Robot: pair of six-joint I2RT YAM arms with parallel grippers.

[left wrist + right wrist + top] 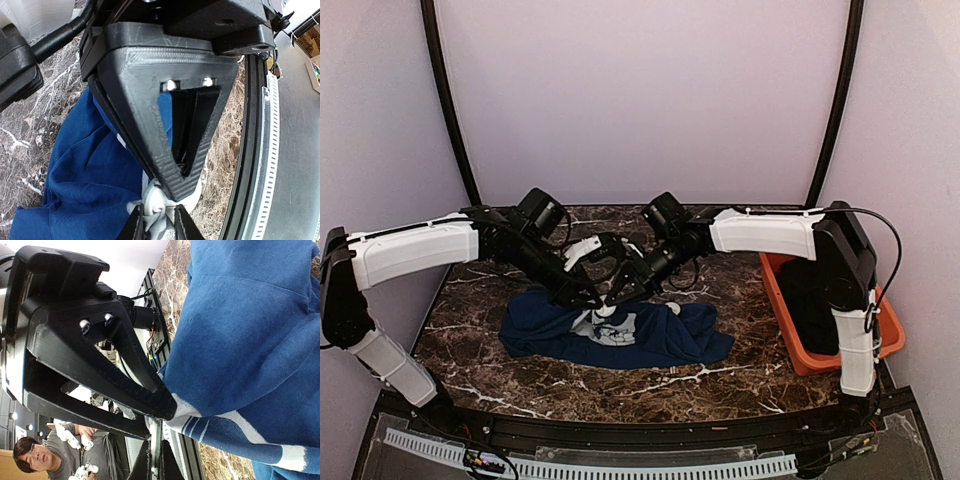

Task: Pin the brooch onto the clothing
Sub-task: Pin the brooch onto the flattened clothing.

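Clothing (665, 340): one T-shirt; left gripper (159, 226) pinches print (612, 328), right gripper (618, 297) beside.

**LOCATION TYPE: ROBOTICS LAB TEST CELL**

Pale enclosure walls (640, 90) and black curved poles (448, 110) surround a marble-pattern table (480, 340). A slotted cable duct (620, 468) lines its near edge. Beyond the table, an operator (35, 457) holds white hand controllers (72, 438).

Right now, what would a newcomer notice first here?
Both arms converge at mid-table, the left hand and right hand nearly meeting over the crumpled navy T-shirt. In the left wrist view, the fingers pinch a raised fold of its pale fabric. At the table's right edge sits an orange bin with a black garment inside.
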